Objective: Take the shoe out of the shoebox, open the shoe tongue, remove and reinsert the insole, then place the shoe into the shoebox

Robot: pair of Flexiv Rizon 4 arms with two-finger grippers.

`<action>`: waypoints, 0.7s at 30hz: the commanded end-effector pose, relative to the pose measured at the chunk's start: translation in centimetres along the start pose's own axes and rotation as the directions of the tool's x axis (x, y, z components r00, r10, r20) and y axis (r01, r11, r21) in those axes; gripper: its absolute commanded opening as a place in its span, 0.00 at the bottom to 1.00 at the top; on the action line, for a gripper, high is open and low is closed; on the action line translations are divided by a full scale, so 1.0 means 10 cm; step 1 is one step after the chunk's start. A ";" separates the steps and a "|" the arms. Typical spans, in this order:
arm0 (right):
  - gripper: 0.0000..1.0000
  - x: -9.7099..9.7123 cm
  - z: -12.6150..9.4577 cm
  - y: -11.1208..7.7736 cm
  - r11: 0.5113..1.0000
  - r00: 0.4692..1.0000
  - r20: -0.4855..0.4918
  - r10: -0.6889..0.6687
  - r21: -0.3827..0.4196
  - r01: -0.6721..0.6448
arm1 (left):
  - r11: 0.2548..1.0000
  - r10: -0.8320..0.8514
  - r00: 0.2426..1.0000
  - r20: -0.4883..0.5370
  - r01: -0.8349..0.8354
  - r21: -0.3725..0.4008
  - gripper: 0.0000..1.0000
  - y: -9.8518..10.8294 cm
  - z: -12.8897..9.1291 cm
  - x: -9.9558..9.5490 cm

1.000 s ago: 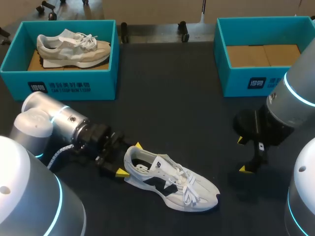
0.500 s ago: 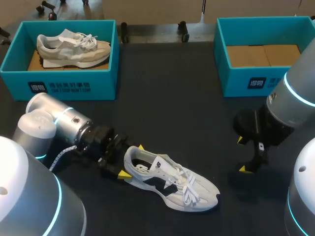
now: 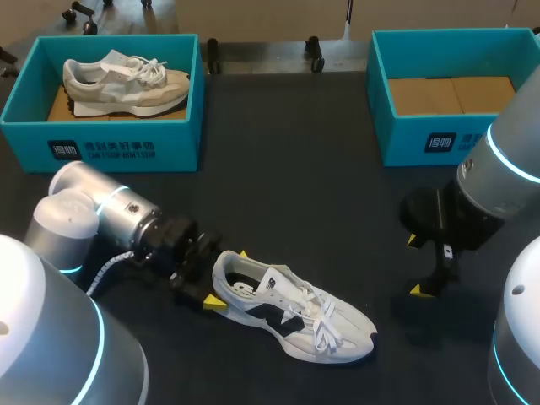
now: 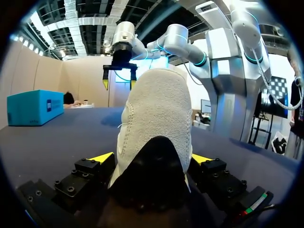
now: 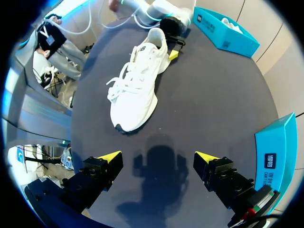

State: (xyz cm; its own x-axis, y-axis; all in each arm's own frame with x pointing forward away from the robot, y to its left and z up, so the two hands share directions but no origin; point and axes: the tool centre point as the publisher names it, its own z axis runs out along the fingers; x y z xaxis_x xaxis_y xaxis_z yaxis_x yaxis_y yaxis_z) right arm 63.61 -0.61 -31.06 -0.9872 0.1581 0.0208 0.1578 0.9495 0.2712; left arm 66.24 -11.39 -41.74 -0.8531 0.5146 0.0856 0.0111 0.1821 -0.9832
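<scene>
Heel of the white shoe [image 3: 291,308], laid at the frame's lower middle, is straddled by the left gripper [image 3: 227,277], spread wide and not visibly clamped, likely to steady it, while the right gripper [image 3: 414,265] is held open and empty at lower right.

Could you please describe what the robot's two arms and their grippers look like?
The left arm and right arm are silver-grey tubes with rounded joints and thin cyan light rings. A pale coiled cable hangs at the left wrist. The left gripper and right gripper are black and blocky, with wedge-shaped bright yellow tips.
</scene>
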 end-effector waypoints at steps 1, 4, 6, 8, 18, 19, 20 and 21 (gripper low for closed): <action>1.00 0.01 0.01 0.00 1.000 1.000 0.002 -0.001 0.000 0.001 | 1.000 -0.001 1.000 -0.008 0.001 0.000 1.00 0.00 0.02 -0.03; 1.00 0.01 0.01 0.00 1.000 1.000 0.002 -0.001 0.000 0.001 | 1.000 -0.001 1.000 -0.009 0.001 0.000 1.00 0.00 0.04 -0.05; 1.00 0.01 0.01 0.00 1.000 1.000 0.002 -0.001 0.000 0.001 | 1.000 -0.002 1.000 -0.010 0.002 0.000 1.00 -0.01 0.05 -0.06; 1.00 0.01 0.01 0.00 1.000 1.000 0.002 -0.001 0.000 0.001 | 1.000 -0.003 1.000 -0.012 0.003 0.000 1.00 0.00 0.07 -0.06; 1.00 0.01 0.01 0.00 1.000 1.000 0.002 -0.001 0.000 0.001 | 1.000 -0.020 0.999 -0.030 0.020 0.004 1.00 0.00 0.14 -0.03; 1.00 0.01 0.01 0.00 1.000 1.000 0.002 -0.001 0.000 0.001 | 1.000 -0.020 0.999 -0.031 0.020 0.003 1.00 0.00 0.15 -0.02; 1.00 0.01 0.01 0.00 1.000 1.000 0.002 -0.001 0.000 0.001 | 1.000 -0.021 0.999 -0.032 0.021 0.002 1.00 0.00 0.15 -0.02; 1.00 0.01 0.01 0.00 1.000 1.000 0.002 -0.001 0.000 0.001 | 1.000 -0.022 0.999 -0.034 0.022 0.002 1.00 0.01 0.16 -0.02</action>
State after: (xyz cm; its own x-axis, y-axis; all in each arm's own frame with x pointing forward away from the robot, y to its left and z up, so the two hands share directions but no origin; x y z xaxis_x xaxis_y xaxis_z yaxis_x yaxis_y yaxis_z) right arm 63.61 -0.61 -31.06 -0.9872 0.1581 0.0208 0.1578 0.9495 0.2712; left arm 65.60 -12.62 -41.90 -0.8367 0.5363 0.1109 -0.0082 0.1902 -0.9817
